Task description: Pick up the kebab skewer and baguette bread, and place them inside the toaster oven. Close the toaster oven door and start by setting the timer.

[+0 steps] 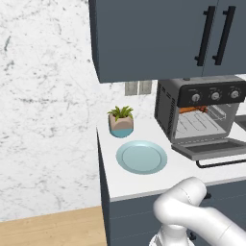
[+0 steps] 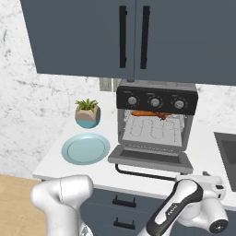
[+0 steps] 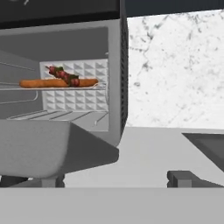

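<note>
I see the toaster oven (image 2: pixel 156 120) on the counter (image 1: pixel 144 182) with its door (image 2: pixel 150 157) partly open, and the baguette (image 3: pixel 57 83) lies along the upper rack with the skewer (image 3: pixel 63 75) resting across it. My gripper (image 3: pixel 116 179) sits low before the door, fingers apart and empty. A plate (image 1: pixel 141 157) lies left of the oven.

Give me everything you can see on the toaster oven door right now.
The toaster oven door is a dark grey panel, partly open and slanting up in front of the toaster oven, hinged at the cavity's lower edge. Its black bar handle stops short of the counter edge. Nothing rests on it. Behind it, the baguette bread and kebab skewer lie on the upper rack. In the hand view its underside looms close.
</note>
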Controlling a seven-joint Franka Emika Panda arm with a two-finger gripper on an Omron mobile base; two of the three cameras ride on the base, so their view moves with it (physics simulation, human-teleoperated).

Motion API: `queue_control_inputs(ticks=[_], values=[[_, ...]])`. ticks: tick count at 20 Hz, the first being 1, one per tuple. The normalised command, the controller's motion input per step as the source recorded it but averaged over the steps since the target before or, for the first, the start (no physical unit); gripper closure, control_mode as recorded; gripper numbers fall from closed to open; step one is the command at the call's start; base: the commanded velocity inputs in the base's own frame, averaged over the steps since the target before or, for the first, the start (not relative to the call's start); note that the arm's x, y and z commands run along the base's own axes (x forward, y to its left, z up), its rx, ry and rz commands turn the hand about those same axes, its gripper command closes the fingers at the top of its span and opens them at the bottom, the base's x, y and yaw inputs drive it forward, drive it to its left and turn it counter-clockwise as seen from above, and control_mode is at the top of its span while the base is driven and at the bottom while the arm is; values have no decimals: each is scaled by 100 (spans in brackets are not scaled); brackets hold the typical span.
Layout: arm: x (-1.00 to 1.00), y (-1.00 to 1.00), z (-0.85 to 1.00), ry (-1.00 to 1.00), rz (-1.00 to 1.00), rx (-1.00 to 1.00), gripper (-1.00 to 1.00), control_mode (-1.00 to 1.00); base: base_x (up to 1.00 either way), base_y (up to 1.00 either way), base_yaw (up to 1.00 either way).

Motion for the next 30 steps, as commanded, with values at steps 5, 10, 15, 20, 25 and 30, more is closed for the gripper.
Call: queue_control_inputs(ticks=[5,10,15,20,25,30], values=[[30,11,9,-5,-3,0,-100,-100,0,0,0],[22,32,26,-9,-1,0,-100,-100,0,0,0],[20,39,32,-9,0,0,-100,-100,0,0,0],[28,32,38,-13,0,0,-100,-100,0,0,0],[26,30,38,-13,0,0,-100,-100,0,0,0],[29,29,43,-13,-1,0,-100,-100,0,0,0]])
